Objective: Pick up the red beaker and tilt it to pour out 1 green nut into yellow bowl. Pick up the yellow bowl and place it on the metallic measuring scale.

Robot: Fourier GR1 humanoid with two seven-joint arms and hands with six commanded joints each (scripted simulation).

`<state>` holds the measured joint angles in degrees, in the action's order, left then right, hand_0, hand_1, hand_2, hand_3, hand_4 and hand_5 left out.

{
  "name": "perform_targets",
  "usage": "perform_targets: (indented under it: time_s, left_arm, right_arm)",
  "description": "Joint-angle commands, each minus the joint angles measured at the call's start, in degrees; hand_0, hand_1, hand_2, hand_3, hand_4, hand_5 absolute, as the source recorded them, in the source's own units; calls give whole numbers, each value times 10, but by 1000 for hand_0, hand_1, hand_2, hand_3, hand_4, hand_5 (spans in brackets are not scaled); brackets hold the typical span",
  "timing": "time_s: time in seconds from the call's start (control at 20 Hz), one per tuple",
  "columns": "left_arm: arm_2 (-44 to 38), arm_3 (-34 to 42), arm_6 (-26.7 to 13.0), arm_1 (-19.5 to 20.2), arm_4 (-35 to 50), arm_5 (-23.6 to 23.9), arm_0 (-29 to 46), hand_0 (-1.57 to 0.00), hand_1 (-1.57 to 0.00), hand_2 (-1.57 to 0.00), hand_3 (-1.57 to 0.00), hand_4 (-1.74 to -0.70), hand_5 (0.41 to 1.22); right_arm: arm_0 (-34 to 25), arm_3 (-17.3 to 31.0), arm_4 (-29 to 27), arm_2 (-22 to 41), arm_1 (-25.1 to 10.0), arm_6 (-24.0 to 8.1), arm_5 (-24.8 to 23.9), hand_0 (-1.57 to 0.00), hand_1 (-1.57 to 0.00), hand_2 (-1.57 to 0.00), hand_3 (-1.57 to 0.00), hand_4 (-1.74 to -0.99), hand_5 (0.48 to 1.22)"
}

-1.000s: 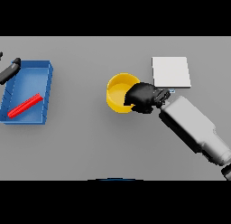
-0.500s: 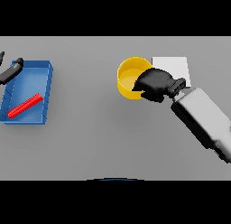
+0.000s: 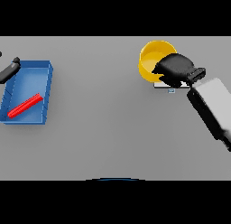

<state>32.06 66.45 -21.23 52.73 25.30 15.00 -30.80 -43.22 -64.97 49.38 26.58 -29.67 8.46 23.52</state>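
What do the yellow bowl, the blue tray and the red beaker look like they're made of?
Yellow bowl: probably plastic, uniform glossy colour. Blue tray: likely plastic, thin flat walls, matte. Red beaker lying in the tray: plastic or tinted glass, smooth with a faint sheen; hard to tell.

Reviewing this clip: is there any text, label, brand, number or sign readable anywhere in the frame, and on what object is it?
No readable text anywhere.
Measuring scale: a small panel on its front edge, too small to read.
Yellow bowl, held by the right hand: no markings.
Red beaker and blue tray: no markings.
Left hand at the left edge: no markings.
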Motion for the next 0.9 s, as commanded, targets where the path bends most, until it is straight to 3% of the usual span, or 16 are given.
perform_targets:
  time_s: [0.0,0.2,0.35,0.7,0.85]
  left_arm:
    - [2,-1,1,-4,-1,-1,-1,1,1,1,1,-737,730]
    - [4,-5,-2,-1,-4,-5,-3,1,1,1,1,-727,734]
    - [2,4,-8,5,-2,-3,-1,1,1,1,1,-720,720]
    - [6,6,-21,1,-2,-6,-7,1,1,1,1,-726,710]
    - [6,9,-15,4,-2,-1,3,1,1,1,1,-727,710]
  right_arm:
    - [0,13,1,-3,-6,14,-11,-1570,-1571,-1540,-1143,-1741,1221]
    - [-15,86,10,-16,1,8,-47,-1571,-1571,-1537,-1147,-1741,1221]
    - [-22,143,13,-26,5,22,-74,-1571,-1571,-1487,-1195,-1741,1221]
    - [-40,234,5,-47,23,32,-86,-1562,-1571,-1405,-1374,-1741,1221]
    - [-48,261,4,-54,34,29,-84,-1469,-1571,-1369,-1466,-1741,1221]
